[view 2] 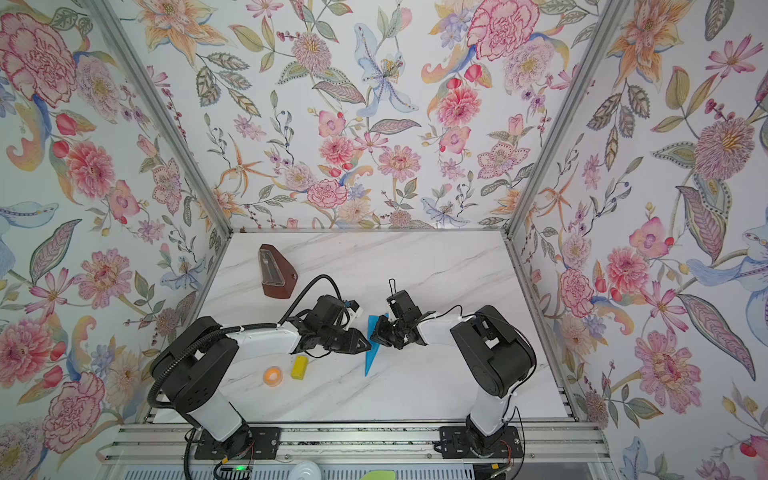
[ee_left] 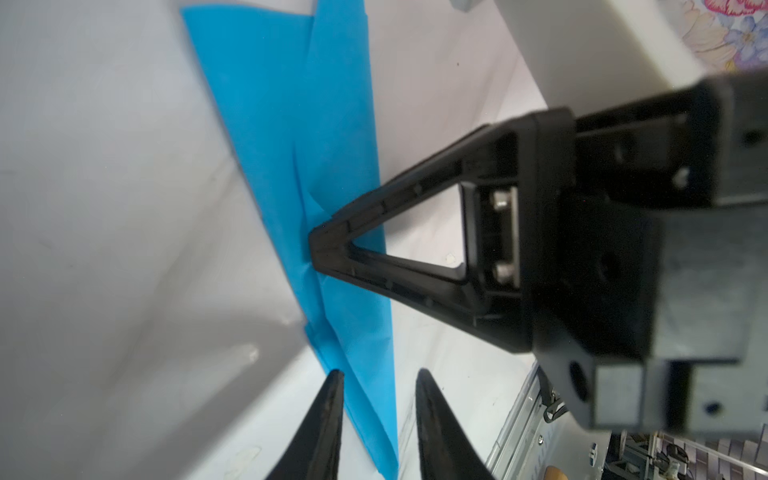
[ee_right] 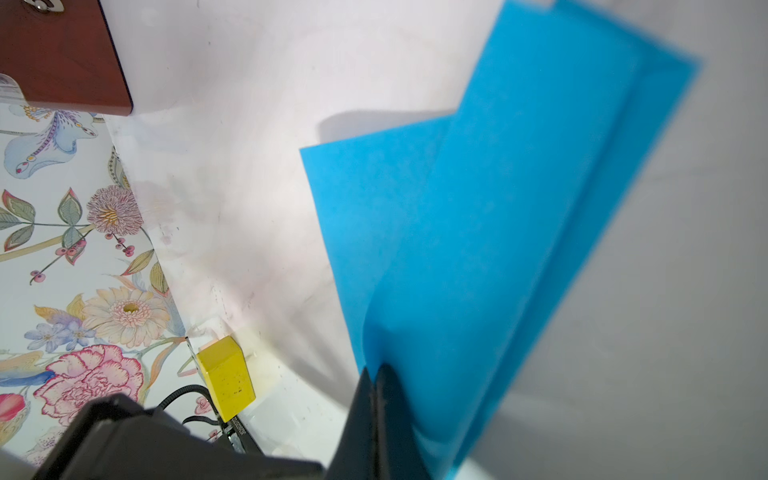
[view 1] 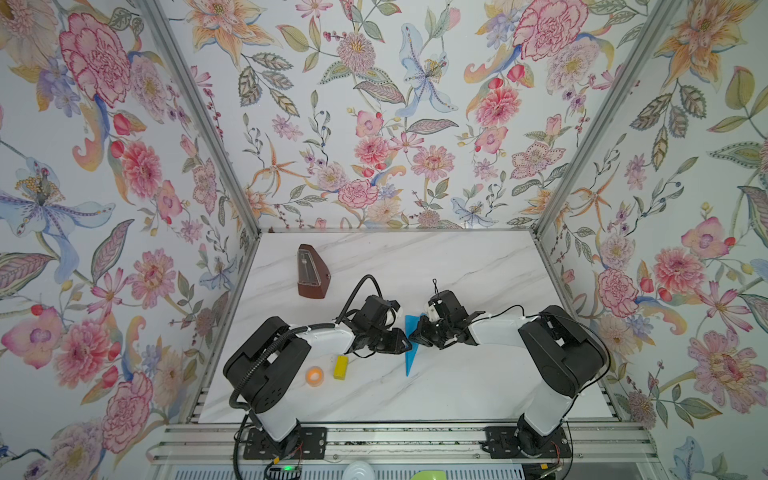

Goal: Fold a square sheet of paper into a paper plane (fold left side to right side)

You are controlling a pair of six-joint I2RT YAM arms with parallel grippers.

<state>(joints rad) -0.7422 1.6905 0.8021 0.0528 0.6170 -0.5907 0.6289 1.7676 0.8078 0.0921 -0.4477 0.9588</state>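
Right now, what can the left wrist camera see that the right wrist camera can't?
Only the left wrist view: a metal rail. Only the right wrist view: the yellow block and the brown metronome. Both: the blue paper plane, the white table, the left claw, open, and the right claw, shut on the plane.

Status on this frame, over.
Left pincer open, paper plane between its tips. Right pincer shut on it. Yellow block aside, not obstructing.
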